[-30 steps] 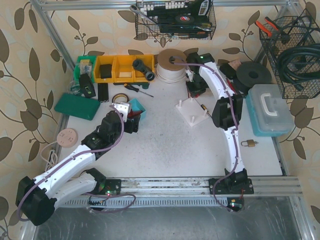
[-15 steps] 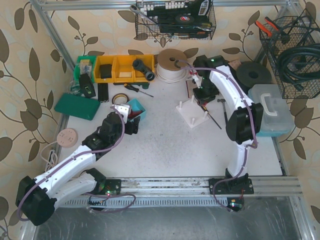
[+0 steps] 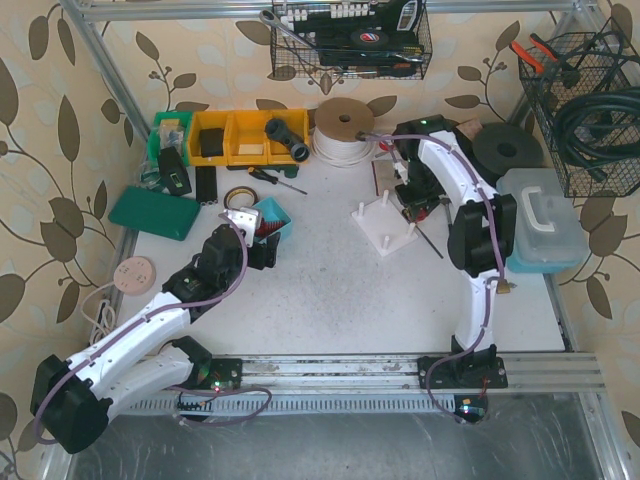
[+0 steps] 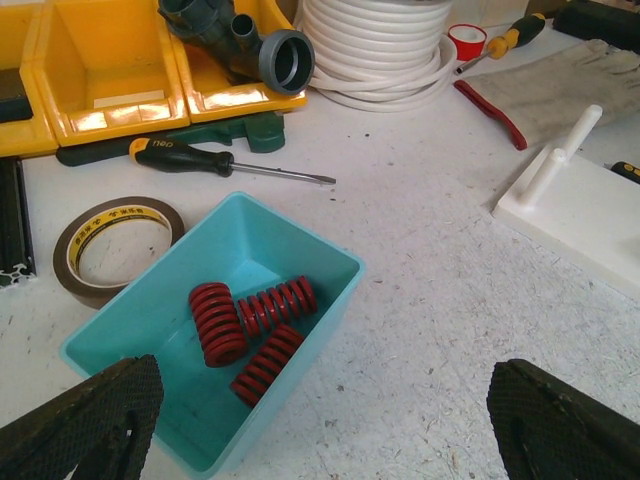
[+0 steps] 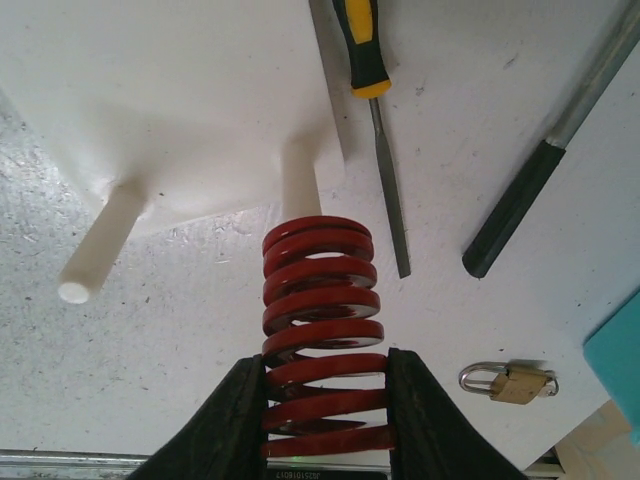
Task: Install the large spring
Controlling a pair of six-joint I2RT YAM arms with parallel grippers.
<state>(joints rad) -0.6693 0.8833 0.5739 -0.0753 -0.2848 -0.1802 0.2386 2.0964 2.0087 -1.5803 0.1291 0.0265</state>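
Apparently the insertion step was in hand. Nearest the arm bases, the left hand (image 4: 320, 420) hung with its fingers spread wide and grasping nothing, above a speckled white worktop (image 4: 450, 330) and just over a teal plastic bin (image 4: 330, 265) that held three shorter red springs (image 4: 250, 320). Farther out, the right hand (image 5: 325, 410) was clenched on the near coils of the large red coil spring (image 5: 320, 300), which pointed away from the fingers. The spring's free end was near a slim white peg (image 5: 298, 180) standing on a white plastic base plate (image 5: 180, 90). Whether the peg tip had entered the coil could not be told. The next move seemed to call for keeping spring and peg in line and pushing the spring down to the plate before letting go. A yellow-handled screwdriver (image 5: 375, 120) lay just beside the plate.
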